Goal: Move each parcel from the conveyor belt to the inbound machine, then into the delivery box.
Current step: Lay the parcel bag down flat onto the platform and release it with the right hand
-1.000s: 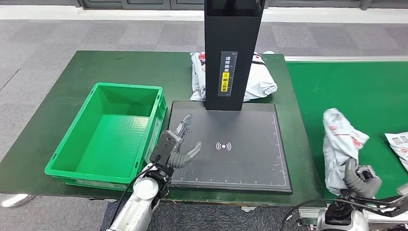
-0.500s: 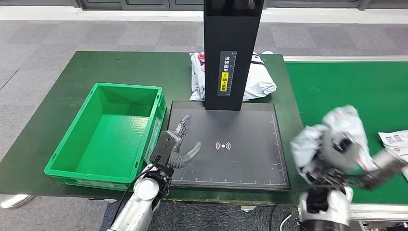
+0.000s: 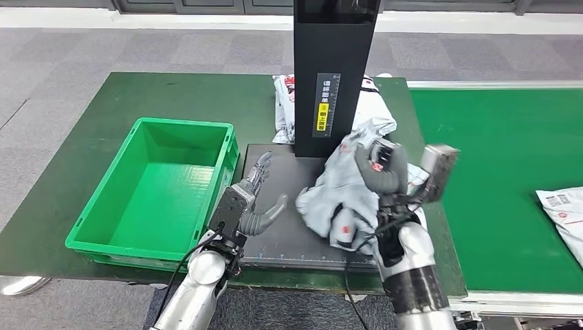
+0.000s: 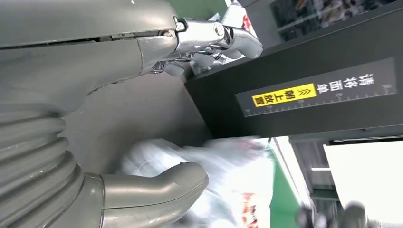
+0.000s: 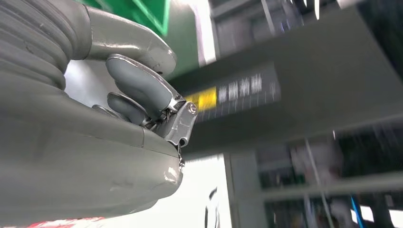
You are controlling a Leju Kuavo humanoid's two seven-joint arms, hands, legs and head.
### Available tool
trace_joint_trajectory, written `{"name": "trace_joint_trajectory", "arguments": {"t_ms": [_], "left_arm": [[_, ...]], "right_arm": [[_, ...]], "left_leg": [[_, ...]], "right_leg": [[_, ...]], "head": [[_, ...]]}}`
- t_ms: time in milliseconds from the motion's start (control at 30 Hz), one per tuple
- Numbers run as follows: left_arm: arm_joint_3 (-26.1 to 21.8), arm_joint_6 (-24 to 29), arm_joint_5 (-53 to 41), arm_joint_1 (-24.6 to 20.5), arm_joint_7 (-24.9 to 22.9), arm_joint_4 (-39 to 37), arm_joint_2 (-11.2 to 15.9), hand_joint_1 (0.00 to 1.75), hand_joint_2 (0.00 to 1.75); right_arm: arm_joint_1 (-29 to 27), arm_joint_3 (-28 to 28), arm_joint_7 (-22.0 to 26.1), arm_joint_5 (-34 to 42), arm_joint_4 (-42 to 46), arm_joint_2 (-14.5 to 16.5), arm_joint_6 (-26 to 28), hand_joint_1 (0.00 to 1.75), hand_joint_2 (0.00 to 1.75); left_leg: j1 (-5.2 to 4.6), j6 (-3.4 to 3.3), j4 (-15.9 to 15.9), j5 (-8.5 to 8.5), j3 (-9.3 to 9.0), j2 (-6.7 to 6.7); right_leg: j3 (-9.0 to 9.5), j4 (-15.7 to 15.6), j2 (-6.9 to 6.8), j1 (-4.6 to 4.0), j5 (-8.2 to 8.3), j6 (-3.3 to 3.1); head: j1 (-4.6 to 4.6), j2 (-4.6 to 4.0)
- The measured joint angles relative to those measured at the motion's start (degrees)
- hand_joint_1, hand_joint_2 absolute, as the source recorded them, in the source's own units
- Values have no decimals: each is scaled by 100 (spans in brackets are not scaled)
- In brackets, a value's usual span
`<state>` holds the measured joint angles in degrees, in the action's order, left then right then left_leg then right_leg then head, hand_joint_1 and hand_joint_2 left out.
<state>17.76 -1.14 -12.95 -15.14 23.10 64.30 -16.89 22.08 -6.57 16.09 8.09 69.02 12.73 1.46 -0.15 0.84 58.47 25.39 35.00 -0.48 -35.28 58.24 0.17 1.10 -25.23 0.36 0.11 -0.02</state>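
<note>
My right hand (image 3: 380,169) grips a crumpled grey-white parcel (image 3: 335,194) with red print and holds it over the right half of the black scan pad (image 3: 282,230) of the inbound machine, just in front of its black column (image 3: 335,75). My left hand (image 3: 250,204) hovers open over the pad's left edge, fingers spread, a short way left of the parcel. The left wrist view shows the parcel (image 4: 228,173) blurred beyond my thumb (image 4: 157,187). The green delivery box (image 3: 158,185) stands empty to the left of the pad.
A second white parcel (image 3: 562,210) lies on the green conveyor belt (image 3: 509,158) at the far right. Another white parcel (image 3: 375,110) sits on the table behind the column. The table's front edge runs just below the pad.
My right hand has lifted the parcel off the belt and swung it left, from the belt's near edge to above the scan pad. The left hand has stayed where it was.
</note>
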Motion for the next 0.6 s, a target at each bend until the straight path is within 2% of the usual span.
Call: {"name": "trace_joint_trajectory", "arguments": {"t_ms": [67,100,200,233,367,600], "left_arm": [[1,18,18,-1,39,17,4,0,175],[1,21,23,-2,47,27,7,0,175],[-1,23,26,0,51,60,26,0,175],[-1,24,26,0,51,73,35,0,175],[-1,25,39,-5,80,94,58,0,175],[0,22,86,-14,163,69,103,0,175]], "right_arm": [[251,-197,-29,44,-306,34,-92,175,175],[347,-281,-34,52,-432,51,-117,147,175],[562,-493,-100,-4,-747,88,-224,17,175],[634,-591,-172,-96,-870,96,-307,0,175],[908,-1124,-390,-598,-1464,137,-676,0,175],[1116,-1520,-330,-800,-2186,172,-739,0,175]], "left_leg": [[0,0,0,-1,-2,-1],[0,-1,1,-2,-2,-4],[0,-1,1,-3,1,-10],[0,0,0,-2,1,-8],[0,0,1,-2,-1,-5],[0,0,1,-2,2,-16]], "right_leg": [[0,0,-1,0,0,0],[1,0,-3,0,0,0],[2,0,-7,-1,0,0],[1,0,-5,-1,0,0],[-2,0,-1,-1,-1,0],[-1,0,-9,0,-1,1]], "head": [[0,0],[0,0],[0,0],[0,0],[-1,1],[-1,0]]}}
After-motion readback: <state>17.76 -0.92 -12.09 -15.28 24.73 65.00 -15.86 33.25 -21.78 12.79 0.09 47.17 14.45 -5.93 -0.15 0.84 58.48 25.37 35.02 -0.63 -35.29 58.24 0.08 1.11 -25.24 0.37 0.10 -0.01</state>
